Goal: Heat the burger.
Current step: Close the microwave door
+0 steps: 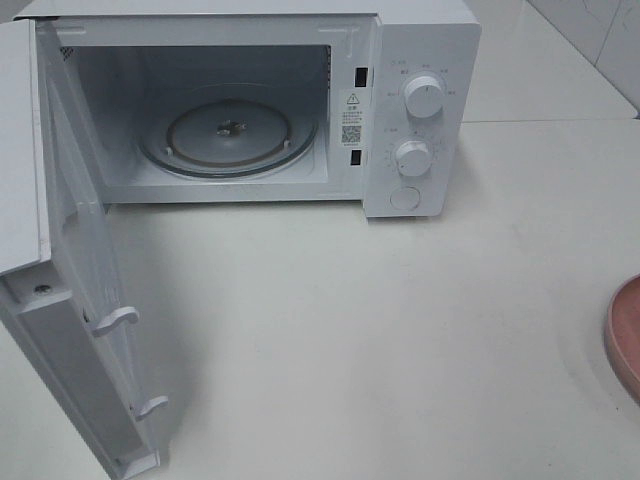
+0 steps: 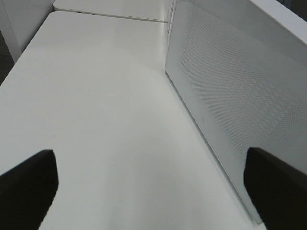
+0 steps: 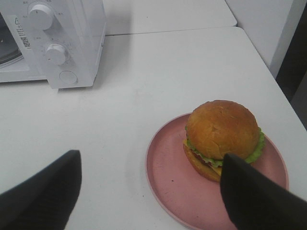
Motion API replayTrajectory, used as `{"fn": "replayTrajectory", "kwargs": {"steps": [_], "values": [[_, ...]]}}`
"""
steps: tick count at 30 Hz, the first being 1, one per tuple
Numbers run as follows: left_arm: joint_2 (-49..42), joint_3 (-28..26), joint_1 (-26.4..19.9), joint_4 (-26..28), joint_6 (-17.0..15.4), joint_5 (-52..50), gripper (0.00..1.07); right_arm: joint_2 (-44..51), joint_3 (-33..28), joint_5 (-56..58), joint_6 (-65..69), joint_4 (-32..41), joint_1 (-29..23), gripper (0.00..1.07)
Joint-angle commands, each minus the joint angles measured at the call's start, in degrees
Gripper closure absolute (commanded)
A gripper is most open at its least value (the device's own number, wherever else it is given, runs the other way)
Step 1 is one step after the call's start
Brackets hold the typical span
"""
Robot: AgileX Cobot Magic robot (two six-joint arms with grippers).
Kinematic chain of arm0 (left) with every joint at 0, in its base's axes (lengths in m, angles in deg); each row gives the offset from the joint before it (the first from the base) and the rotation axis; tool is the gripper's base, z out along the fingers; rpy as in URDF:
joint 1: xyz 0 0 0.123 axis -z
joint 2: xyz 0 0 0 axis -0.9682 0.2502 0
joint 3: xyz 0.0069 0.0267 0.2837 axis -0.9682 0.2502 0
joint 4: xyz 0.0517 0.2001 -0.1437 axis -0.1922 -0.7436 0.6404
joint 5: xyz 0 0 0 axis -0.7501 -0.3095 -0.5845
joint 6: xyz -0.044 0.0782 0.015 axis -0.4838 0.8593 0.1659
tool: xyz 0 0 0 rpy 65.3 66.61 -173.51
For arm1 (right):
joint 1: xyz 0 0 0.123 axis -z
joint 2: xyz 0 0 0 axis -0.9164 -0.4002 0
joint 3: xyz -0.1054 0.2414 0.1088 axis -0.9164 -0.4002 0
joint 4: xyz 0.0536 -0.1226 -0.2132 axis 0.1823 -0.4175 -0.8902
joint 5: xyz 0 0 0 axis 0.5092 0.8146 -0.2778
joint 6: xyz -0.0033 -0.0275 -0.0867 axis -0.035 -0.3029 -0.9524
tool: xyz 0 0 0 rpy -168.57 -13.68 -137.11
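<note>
Microwave [image 1: 300, 110] at the rear of the white table [image 1: 380, 330], door [image 1: 70, 330] swung fully open toward the left, glass turntable [image 1: 228, 135] bare inside. Two dials [image 1: 423, 97] and a round button on the control panel at its right.

Burger [image 3: 221, 136] seated on a shallow pink plate [image 3: 177, 191], well apart from the microwave, off to its right; from the high camera only the plate's rim [image 1: 622, 335] at the right edge, burger itself out of frame there.

Right gripper [image 3: 148, 191] spread wide, empty, poised above table and plate, one fingertip [image 3: 254, 196] overlapping the burger's near side in the wrist view; contact or mere overlap not decidable. Left gripper [image 2: 153, 191] likewise spread, empty, just beside the outer face of the open door [image 2: 230, 96].

Likely hazards, as judgement only:
- Grasp on the bun alone: layers sliding apart, lettuce or patty shed onto the plate.
- Excess squeeze: bun crushed.
- Grasp on the plate rim instead: shallow lip, easy slip, burger tipped off in transit.
- Long carry across to the cavity: knock against the control panel or door frame.
- Left arm close to the door: accidental nudge partly closing it across the entry path.
</note>
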Motion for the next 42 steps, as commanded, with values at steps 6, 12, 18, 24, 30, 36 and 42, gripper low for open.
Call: {"fn": "replayTrajectory", "kwargs": {"steps": [6, 12, 18, 24, 30, 36, 42], "values": [[-0.40, 0.29, -0.06, 0.00, -0.29, -0.80, 0.09, 1.43, -0.06, -0.57, -0.97, 0.17, 0.29, 0.33], [-0.40, 0.29, -0.06, 0.29, -0.29, -0.86, 0.09, 1.43, -0.06, -0.57, -0.97, 0.17, 0.29, 0.33], [-0.34, -0.11, -0.06, 0.86, -0.34, -1.43, 0.09, 1.43, -0.06, -0.57, -0.97, 0.17, 0.29, 0.33], [-0.34, -1.72, -0.06, 0.86, -0.46, -7.33, 0.09, 1.43, -0.06, -0.57, -0.97, 0.17, 0.29, 0.34], [2.06, -1.66, -0.06, 0.86, -0.46, -14.55, 0.20, 1.43, -0.06, -0.57, -0.97, 0.17, 0.29, 0.34], [5.73, -1.66, -0.06, 0.69, -0.46, -19.02, 0.45, 1.43, -0.06, -0.57, -0.97, 0.17, 0.29, 0.34], [14.27, -1.66, -0.06, 0.69, -0.46, -21.94, 0.82, 1.43, -0.06, -0.57, -0.97, 0.17, 0.29, 0.34]]}}
